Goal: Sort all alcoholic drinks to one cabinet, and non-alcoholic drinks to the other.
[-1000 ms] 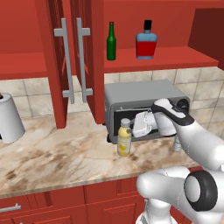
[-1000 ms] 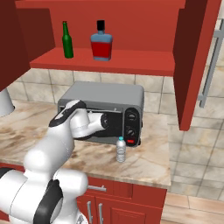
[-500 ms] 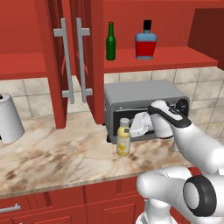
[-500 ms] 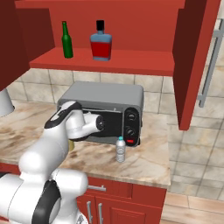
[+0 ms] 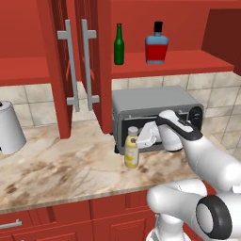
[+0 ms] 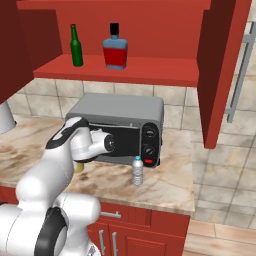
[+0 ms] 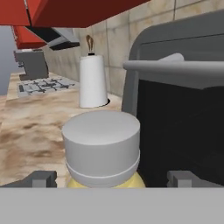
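The pale-yellow juice bottle (image 5: 132, 150) with its grey-white cap (image 7: 101, 146) stands on the counter in front of the toaster oven. My gripper (image 5: 141, 136) is open at cap height, and its fingertips (image 7: 41, 178) stand on either side of the cap with a gap. The clear water bottle (image 6: 137, 171) stands by the oven's right corner. On the red shelf (image 5: 188, 61) above are the green bottle (image 5: 119, 45) and the squat red-and-blue bottle (image 5: 156, 44). The cabinet doors with two silver handles (image 5: 77, 66) hang open to the left. The one-handle door (image 6: 245, 65) is at the far right.
A grey toaster oven (image 5: 150, 106) sits against the tiled wall right behind the juice bottle. A white paper towel roll (image 5: 9, 127) stands at the counter's left end. Open marble counter (image 5: 61, 164) lies between them. Red drawer fronts run below the counter edge.
The hand has slid left and a little lower toward the juice bottle, bringing the open fingers around its cap. The juice bottle has been nudged slightly left; the other bottles have not moved.
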### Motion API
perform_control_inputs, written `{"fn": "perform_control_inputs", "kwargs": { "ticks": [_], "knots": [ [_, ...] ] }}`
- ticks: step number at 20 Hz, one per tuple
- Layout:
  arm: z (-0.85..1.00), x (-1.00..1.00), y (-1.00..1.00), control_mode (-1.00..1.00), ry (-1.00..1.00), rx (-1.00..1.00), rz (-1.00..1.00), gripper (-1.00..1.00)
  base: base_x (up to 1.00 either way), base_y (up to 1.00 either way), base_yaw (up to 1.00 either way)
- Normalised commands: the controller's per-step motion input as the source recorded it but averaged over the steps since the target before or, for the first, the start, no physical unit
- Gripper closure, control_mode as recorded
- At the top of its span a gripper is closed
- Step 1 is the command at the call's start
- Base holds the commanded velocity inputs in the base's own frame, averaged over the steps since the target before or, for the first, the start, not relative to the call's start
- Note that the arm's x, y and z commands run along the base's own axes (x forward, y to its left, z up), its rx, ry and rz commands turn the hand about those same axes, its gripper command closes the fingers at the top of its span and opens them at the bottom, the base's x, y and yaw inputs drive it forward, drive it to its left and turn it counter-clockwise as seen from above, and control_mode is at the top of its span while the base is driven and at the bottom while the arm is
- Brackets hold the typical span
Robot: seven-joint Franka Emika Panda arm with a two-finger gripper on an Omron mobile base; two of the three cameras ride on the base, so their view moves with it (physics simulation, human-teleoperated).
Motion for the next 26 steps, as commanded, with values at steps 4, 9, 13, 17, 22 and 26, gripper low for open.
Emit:
{"fn": "perform_control_inputs", "kwargs": {
  "ticks": [4, 9, 13, 17, 22, 26],
  "knots": [
    [0.0, -0.08, 0.0, -1.0, 0.0, 0.0, 0.04, -1.0, 0.0, 0.0, 0.0],
    [0.0, 0.0, 0.0, -1.0, 0.0, 0.0, 0.04, -1.0, 0.0, 0.0, 0.0],
    [0.0, 0.0, 0.05, -1.0, 0.0, 0.0, 0.05, -1.0, 0.0, 0.0, 0.0],
    [0.0, 0.0, 0.12, -1.0, 0.0, 0.0, 0.06, -1.0, 0.0, 0.0, 0.0],
    [0.0, 0.07, 0.1, -1.0, 0.0, 0.0, 0.03, -1.0, 0.0, 0.0, 0.0],
    [0.0, 0.1, 0.03, -1.0, 0.0, 0.0, 0.0, 1.0, 0.0, 0.0, 0.0]
  ]
}}
